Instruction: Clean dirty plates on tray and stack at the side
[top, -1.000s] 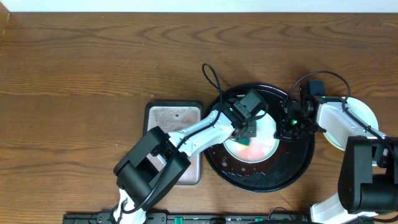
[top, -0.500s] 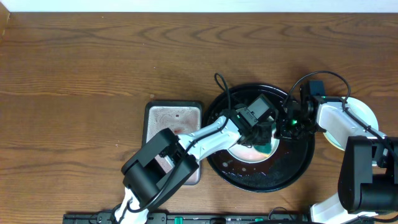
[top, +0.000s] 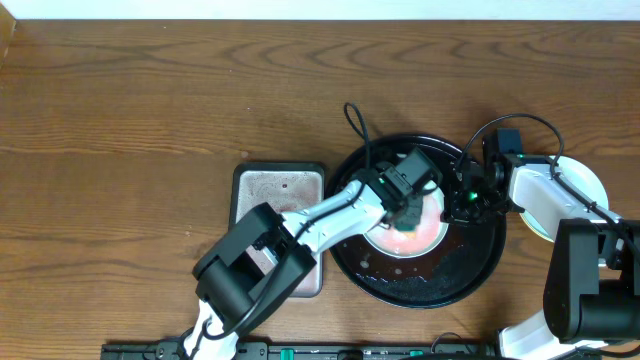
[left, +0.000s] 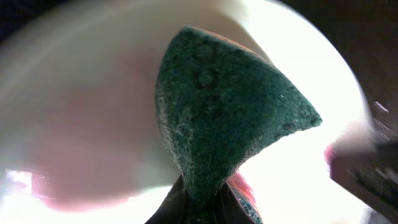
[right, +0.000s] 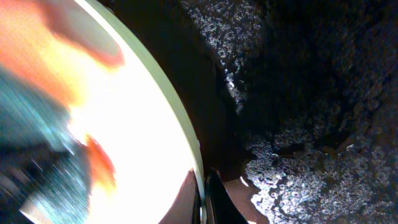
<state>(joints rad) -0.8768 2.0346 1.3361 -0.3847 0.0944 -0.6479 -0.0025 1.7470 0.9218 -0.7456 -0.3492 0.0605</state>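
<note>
A pale mint-white dirty plate (top: 425, 235) with pink-red smears lies in the round black tray (top: 470, 270). My left gripper (top: 408, 212) is shut on the teal sponge (left: 230, 118) and presses it onto the plate (left: 81, 112). My right gripper (top: 462, 205) is shut on the plate's right rim; the rim (right: 186, 146) runs between its fingers (right: 204, 208). The sponge shows as a teal blur in the right wrist view (right: 31, 155). Other pale plates (top: 588, 178) lie at the right edge, partly hidden under my right arm.
A smaller grey rectangular tray (top: 280, 195) sits left of the black tray, partly under my left arm. The black tray's floor is wet and foamy (right: 298, 93). Brown wooden table (top: 150, 100) spreads to the left and back.
My left gripper swept the sponge from the plate's lower middle to its right side, then back up toward the centre. The right gripper has held the rim still.
</note>
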